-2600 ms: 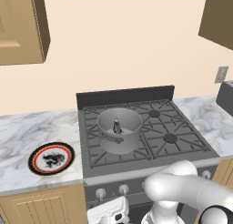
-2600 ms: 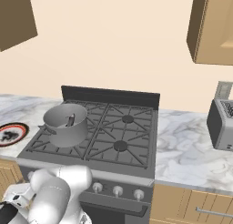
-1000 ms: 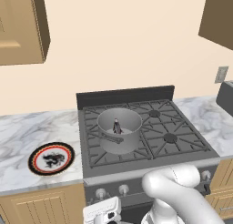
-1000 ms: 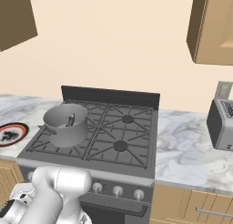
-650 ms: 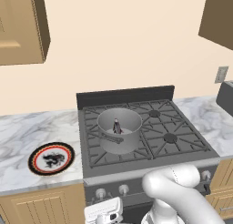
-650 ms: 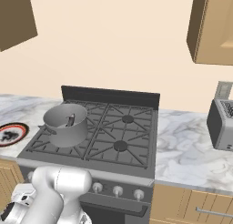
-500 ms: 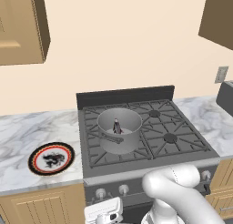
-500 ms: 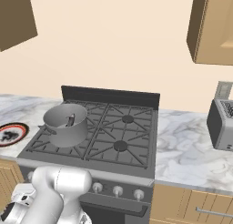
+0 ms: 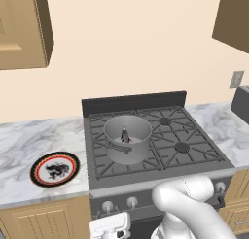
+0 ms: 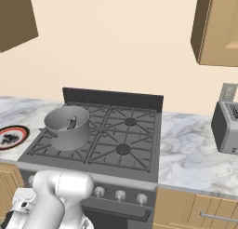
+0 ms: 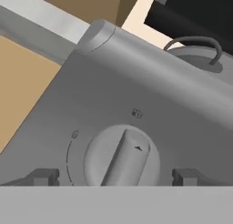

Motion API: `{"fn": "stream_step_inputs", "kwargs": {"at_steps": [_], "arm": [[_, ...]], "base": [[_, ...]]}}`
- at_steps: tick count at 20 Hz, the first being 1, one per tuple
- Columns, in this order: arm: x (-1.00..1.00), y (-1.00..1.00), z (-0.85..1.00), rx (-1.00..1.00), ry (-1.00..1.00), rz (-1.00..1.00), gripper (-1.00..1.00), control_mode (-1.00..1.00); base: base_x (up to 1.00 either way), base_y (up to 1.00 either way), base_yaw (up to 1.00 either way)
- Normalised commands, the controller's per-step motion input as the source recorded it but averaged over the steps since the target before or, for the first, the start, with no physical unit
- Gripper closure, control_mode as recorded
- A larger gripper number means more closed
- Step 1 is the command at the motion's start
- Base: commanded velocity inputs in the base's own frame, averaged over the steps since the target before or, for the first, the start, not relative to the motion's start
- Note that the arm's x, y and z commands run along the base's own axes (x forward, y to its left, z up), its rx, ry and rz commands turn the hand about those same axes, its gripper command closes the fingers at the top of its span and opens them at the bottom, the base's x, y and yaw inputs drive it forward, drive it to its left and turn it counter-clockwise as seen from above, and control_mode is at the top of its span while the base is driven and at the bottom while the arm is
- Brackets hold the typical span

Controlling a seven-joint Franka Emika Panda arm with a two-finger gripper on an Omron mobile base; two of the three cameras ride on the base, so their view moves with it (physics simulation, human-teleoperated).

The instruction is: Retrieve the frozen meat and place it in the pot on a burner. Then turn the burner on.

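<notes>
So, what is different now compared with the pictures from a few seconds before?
The arm swung lower and leftward along the stove front; the open gripper now faces a control knob, one finger tip on each side of it. Nothing was taken or let go. The frozen meat stayed in the pot on its burner, and the plate stayed on the counter.

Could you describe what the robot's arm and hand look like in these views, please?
The arm is glossy white with thick, rounded, tube-like links, seen from both base views. The hand ends in two small, dark grey, blocky fingertips, seen in the hand view. No cables or markings are visible on it.
</notes>
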Motion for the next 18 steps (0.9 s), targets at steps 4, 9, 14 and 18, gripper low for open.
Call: {"fn": "stream_step_inputs", "kwargs": {"at_steps": [4,9,14,18], "arm": [[-0.01,0.03,0.0,0.0,-0.03,0.0,-1.0,-1.0],[-0.01,0.04,0.03,0.0,-0.09,0.0,-1.0,-1.0],[0.0,0.0,0.0,0.0,-0.01,0.0,-1.0,-1.0],[-0.03,0.0,0.03,0.0,-0.15,0.0,-1.0,-1.0]], "base": [[0.0,0.0,0.0],[0.0,0.0,0.0],[0.0,0.0,0.0],[0.0,0.0,0.0]]}}
